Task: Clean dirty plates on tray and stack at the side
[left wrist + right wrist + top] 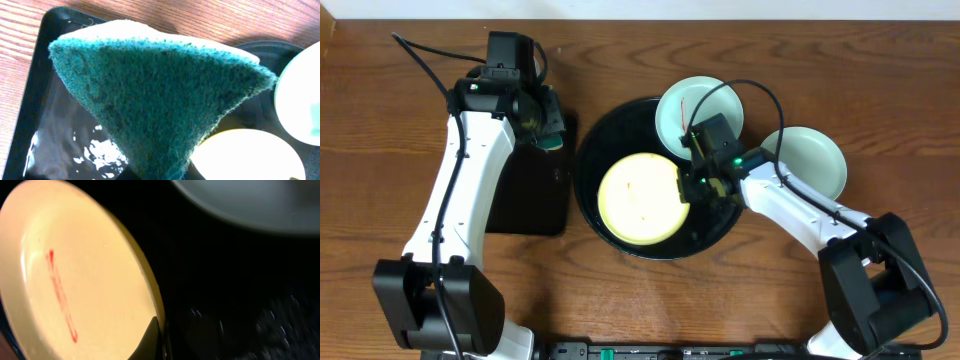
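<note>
Now | yellow plate (638, 200) flat in tray (720, 235), red smear (62, 295) | right gripper (686, 185) closed, seemingly pinching its right rim | left gripper (548, 128) clamped on sponge (160, 100) | we judge plate light, stiff, glaze-slippery: hold by rim.

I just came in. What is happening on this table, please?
The right gripper is shut on the rim of the yellow plate, which lies in the round black tray and bears a red smear. The left gripper holds a green sponge above the rectangular tray. One mint plate overlaps the round tray's far rim; the other sits on the table beside it.
</note>
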Robot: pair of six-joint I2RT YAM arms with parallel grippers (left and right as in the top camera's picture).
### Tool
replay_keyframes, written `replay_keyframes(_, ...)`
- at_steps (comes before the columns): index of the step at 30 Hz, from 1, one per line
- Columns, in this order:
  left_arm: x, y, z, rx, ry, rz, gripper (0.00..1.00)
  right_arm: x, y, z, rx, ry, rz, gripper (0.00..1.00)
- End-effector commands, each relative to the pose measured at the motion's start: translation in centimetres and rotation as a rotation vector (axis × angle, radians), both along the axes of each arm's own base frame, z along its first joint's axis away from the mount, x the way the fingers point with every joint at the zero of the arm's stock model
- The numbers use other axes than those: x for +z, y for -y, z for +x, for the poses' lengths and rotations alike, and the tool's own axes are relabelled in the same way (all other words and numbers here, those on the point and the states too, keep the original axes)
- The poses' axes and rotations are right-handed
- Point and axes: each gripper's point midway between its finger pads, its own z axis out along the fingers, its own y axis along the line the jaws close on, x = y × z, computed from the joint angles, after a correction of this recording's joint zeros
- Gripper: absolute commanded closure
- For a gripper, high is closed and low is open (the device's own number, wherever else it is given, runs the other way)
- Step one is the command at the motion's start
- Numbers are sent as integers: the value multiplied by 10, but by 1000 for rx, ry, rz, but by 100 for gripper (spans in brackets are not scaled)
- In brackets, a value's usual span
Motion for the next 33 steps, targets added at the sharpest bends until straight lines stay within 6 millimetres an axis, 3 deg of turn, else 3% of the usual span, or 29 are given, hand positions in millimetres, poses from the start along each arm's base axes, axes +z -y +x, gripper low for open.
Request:
replay_keyframes(1,2,-1,-1,5,4,-7,92,11,-16,11,-62,41,42,99)
replay_keyframes(12,0,-1,0,4,4,-7,92,-1,-6,-10,-60,-55,-7,97)
replay_keyframes(14,-1,-1,0,4,0,-7,92,-2,-4,-13,-74,-72,-12,91)
replay_keyframes(16,-2,0,0,3,-2,-11,92,-2,-2,-12,-117,-88,-4,76)
replay_keyframes(18,-3,0,0,1,-5,-13,92,-3,1,-13,-226,-136,13,72)
replay_keyframes(24,-3,0,-1,1,-10,-13,92,-13,0,-26,-298,-202,-10,72)
replay_keyframes(29,-4,2,-2,-3,-15,-12,92,-36,-7,-40,-292,-266,-47,73)
replay_keyframes(32,-5,7,-4,-20,-22,-9,92,-41,-8,-42,-293,-288,-44,88)
replay_keyframes(33,-5,9,-5,-34,-25,-6,92,-41,-7,-42,-295,-289,-42,99)
